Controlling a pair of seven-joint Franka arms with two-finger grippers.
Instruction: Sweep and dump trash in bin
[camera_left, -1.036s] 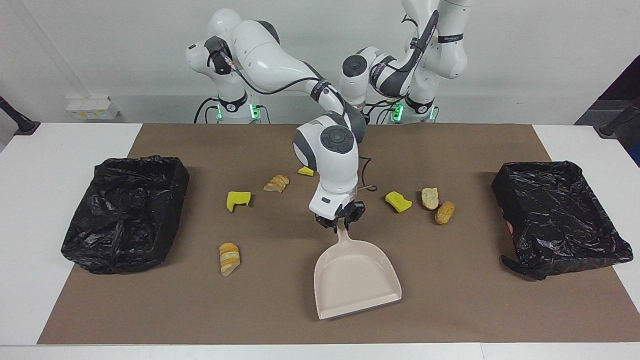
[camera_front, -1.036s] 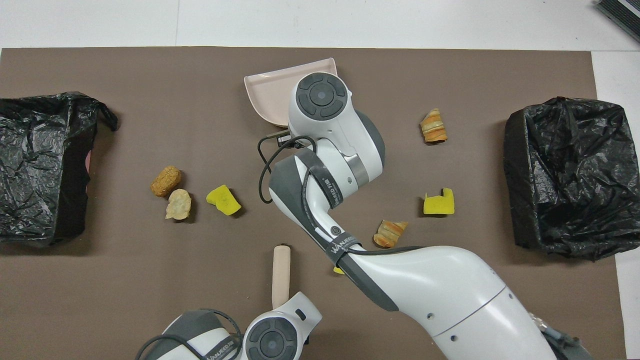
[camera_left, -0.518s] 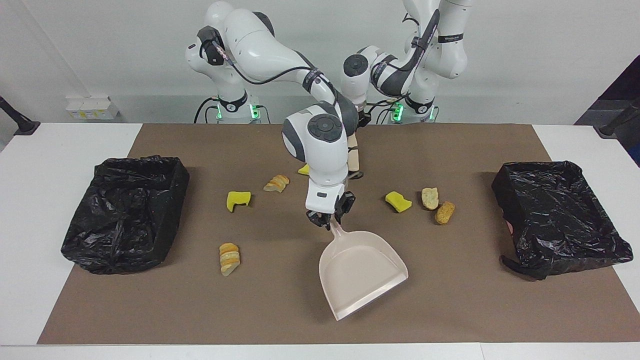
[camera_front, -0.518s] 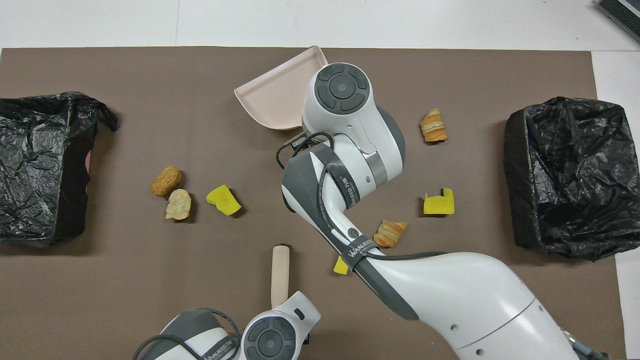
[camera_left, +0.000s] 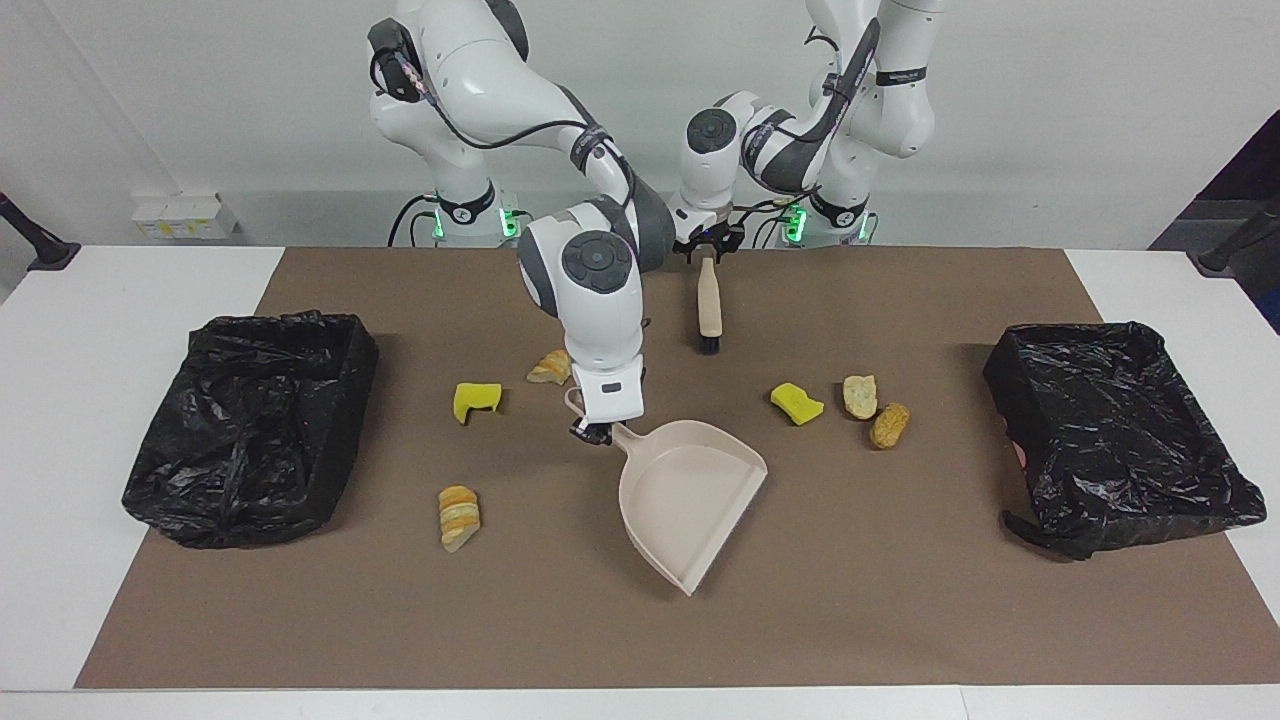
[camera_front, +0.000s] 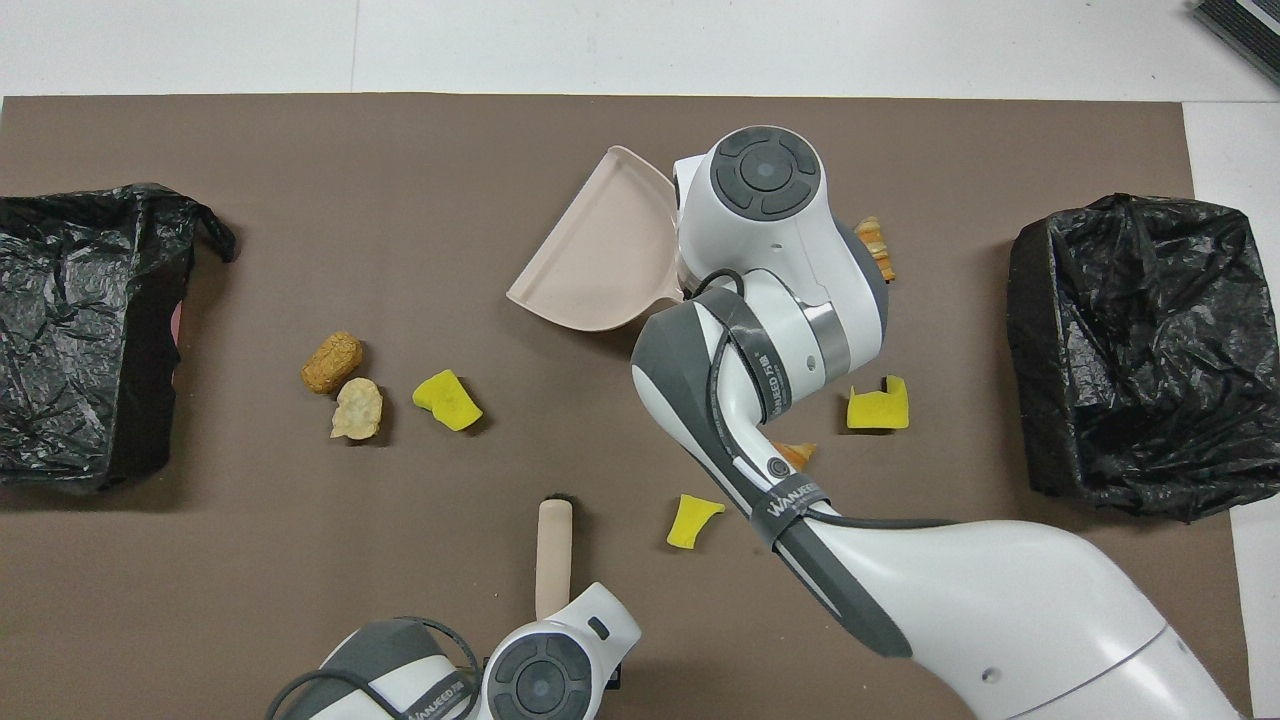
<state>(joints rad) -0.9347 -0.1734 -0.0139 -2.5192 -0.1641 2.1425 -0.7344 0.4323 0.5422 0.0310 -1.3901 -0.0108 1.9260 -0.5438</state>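
Observation:
My right gripper (camera_left: 600, 432) is shut on the handle of the beige dustpan (camera_left: 690, 495), whose open mouth faces the left arm's end of the table. Close to the robots, my left gripper (camera_left: 705, 250) is closing on the handle end of the brush (camera_left: 709, 305), black bristles down on the mat. Trash lies scattered: a yellow sponge (camera_left: 797, 403) with two bread chunks (camera_left: 859, 396) (camera_left: 889, 424) beside it, another sponge (camera_left: 477, 398), a bread piece (camera_left: 552, 367), a bread slice (camera_left: 459, 515), and a small sponge bit (camera_front: 692, 520) near the brush (camera_front: 553, 555).
Two bins lined with black bags stand on the brown mat (camera_left: 900, 600), one at the right arm's end (camera_left: 250, 420) and one at the left arm's end (camera_left: 1120, 430). My right arm stretches over the mat's middle and hides some trash from above.
My right arm has carried the dustpan toward its own end of the table and turned its mouth toward the left arm's end. The brush now shows its bristles.

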